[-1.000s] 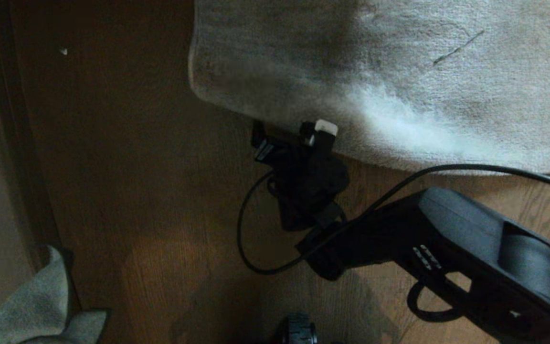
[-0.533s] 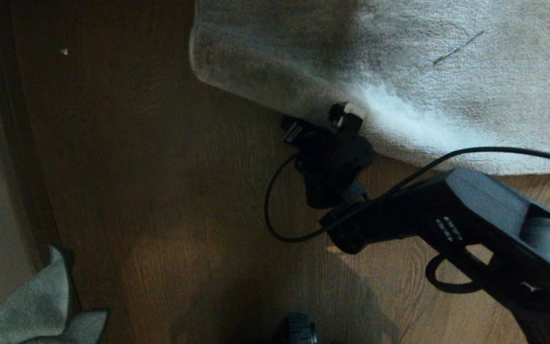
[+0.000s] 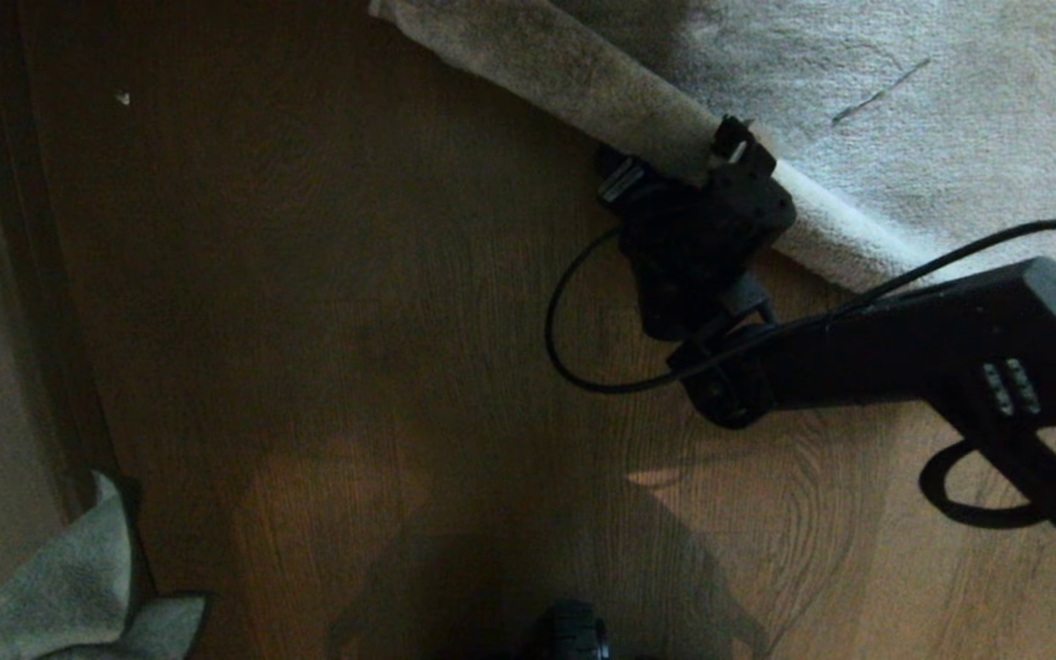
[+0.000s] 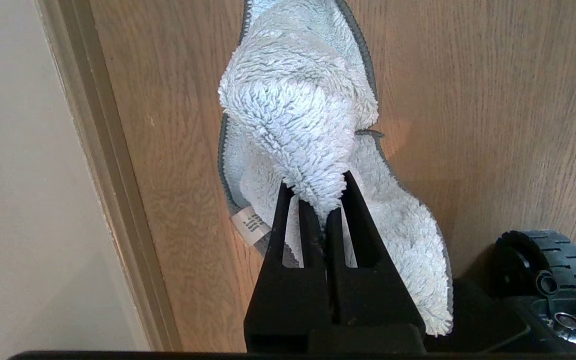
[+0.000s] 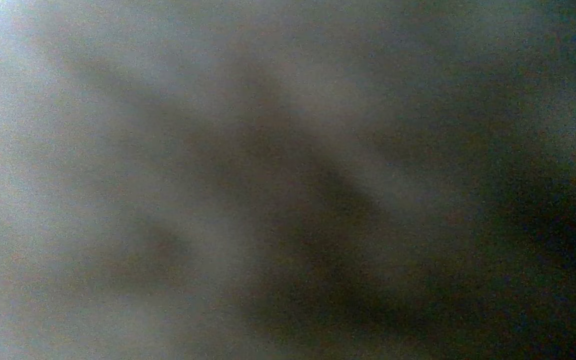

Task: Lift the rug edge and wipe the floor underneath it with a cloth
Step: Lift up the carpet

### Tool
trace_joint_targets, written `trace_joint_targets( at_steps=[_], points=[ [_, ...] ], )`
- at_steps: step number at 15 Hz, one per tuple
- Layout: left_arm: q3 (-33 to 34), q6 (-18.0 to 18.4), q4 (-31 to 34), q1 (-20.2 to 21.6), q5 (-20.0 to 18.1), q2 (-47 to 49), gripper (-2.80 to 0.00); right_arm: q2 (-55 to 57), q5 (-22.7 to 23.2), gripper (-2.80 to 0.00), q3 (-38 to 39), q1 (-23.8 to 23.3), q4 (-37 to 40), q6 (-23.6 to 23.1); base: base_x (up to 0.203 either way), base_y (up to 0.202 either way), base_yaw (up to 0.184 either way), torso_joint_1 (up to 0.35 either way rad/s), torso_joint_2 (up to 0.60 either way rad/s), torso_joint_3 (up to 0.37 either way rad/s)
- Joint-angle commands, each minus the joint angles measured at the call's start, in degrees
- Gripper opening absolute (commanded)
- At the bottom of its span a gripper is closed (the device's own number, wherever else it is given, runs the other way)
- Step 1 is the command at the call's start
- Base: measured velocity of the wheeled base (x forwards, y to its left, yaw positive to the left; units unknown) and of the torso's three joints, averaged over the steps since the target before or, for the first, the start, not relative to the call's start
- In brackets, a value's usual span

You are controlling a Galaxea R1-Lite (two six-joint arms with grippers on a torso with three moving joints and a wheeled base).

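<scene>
The right gripper (image 3: 679, 165), spread wide, straddles the rug edge (image 3: 583, 73), which is rolled back off the floor (image 3: 308, 321). The left gripper (image 4: 320, 200), clamped tight, holds the cloth (image 4: 293, 110) by the wall.

A soft grey-beige surface (image 5: 118, 125) fills the whole frame, too blurred to name with any certainty. It is palest at the upper left corner and darkens toward the lower right. Vague dark bands (image 5: 288, 165) run diagonally from the upper left toward the lower middle. No edges or fingers can be made out.
</scene>
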Motion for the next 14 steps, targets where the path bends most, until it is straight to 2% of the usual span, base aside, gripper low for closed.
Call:
trace_joint_targets(
  at_steps=[1, 3, 4, 7, 11, 14],
  points=[
    [0.0, 0.0, 0.0, 0.0, 0.0, 0.0, -2.80, -4.8, -0.2, 0.00, 0.0, -0.8, 1.7, 4.9, 0.000, 0.000, 0.000, 0.000, 0.00, 0.000],
    [0.0, 0.0, 0.0, 0.0, 0.0, 0.0, -2.80, -7.3, -0.2, 0.00, 0.1, -1.1, 3.9, 10.0, 0.000, 0.000, 0.000, 0.000, 0.00, 0.000],
    [0.0, 0.0, 0.0, 0.0, 0.0, 0.0, -2.80, -8.2, -0.2, 0.00, 0.1, -1.0, 4.7, 11.0, 0.000, 0.000, 0.000, 0.000, 0.00, 0.000],
    [0.0, 0.0, 0.0, 0.0, 0.0, 0.0, -2.80, -8.8, -0.1, 0.00, -0.5, 1.2, 5.2, 11.0, 0.000, 0.000, 0.000, 0.000, 0.00, 0.000],
    [0.0, 0.0, 0.0, 0.0, 0.0, 0.0, -2.80, -7.8, -0.2, 0.00, -6.2, 4.7, 8.6, 7.2, 0.000, 0.000, 0.000, 0.000, 0.00, 0.000],
    [0.0, 0.0, 0.0, 0.0, 0.0, 0.0, -2.80, -5.8, -0.2, 0.00, -9.2, 7.0, 9.5, 0.3, 0.000, 0.000, 0.000, 0.000, 0.00, 0.000]
  ],
)
